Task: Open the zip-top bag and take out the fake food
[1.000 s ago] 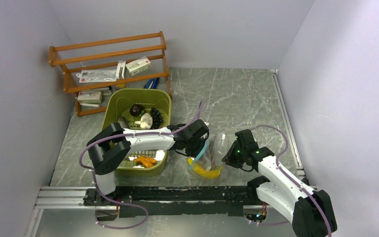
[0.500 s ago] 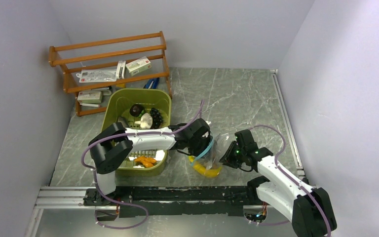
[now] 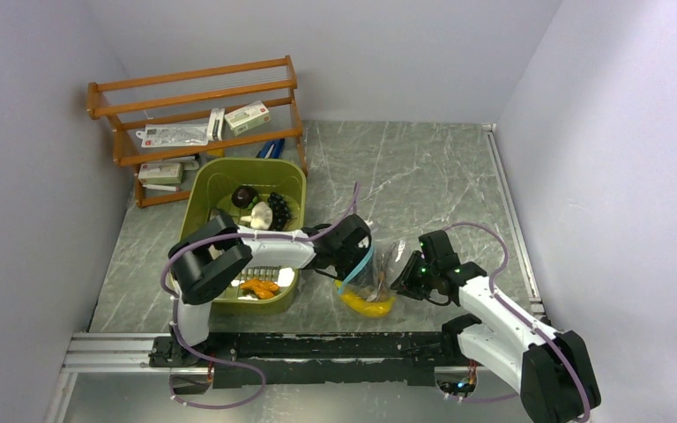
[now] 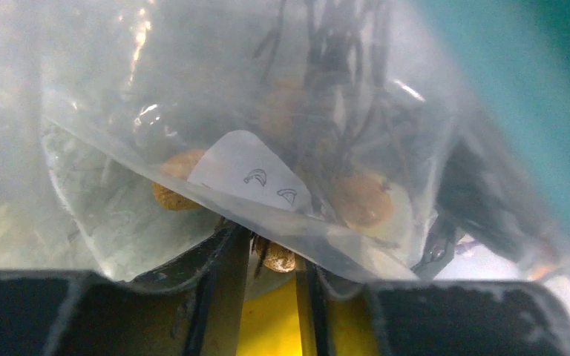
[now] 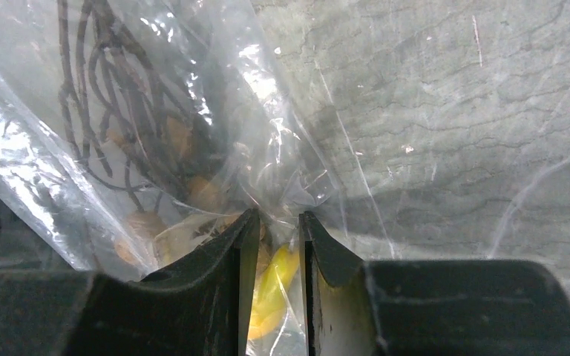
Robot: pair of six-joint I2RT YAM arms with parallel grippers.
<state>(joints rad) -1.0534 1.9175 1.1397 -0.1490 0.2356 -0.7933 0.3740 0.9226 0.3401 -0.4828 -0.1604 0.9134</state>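
Observation:
The zip-top bag (image 3: 379, 264) stands crumpled between both arms, its teal strip (image 3: 366, 260) against my left gripper (image 3: 359, 264). A yellow banana (image 3: 366, 305) lies in its low end. In the left wrist view my left gripper (image 4: 274, 241) is open a little. The banana (image 4: 271, 322) shows between and behind its fingers, a small brown piece (image 4: 278, 257) sits at the tips, and bag film (image 4: 267, 156) covers them. Whether the fingers touch the banana is unclear. My right gripper (image 5: 278, 219) is open a little at the bag's plastic (image 5: 193, 111).
A green basket (image 3: 293, 176) left of the bag holds a brown round piece (image 3: 244, 196), a white mushroom (image 3: 260, 216), dark grapes (image 3: 279, 209) and orange bits (image 3: 258, 286). A wooden rack (image 3: 198, 119) with packets stands at the back left. Walls close in both sides.
My left gripper has parted its fingers and sunk slightly toward the banana end of the bag. The right gripper has barely moved, still open a little at the plastic.

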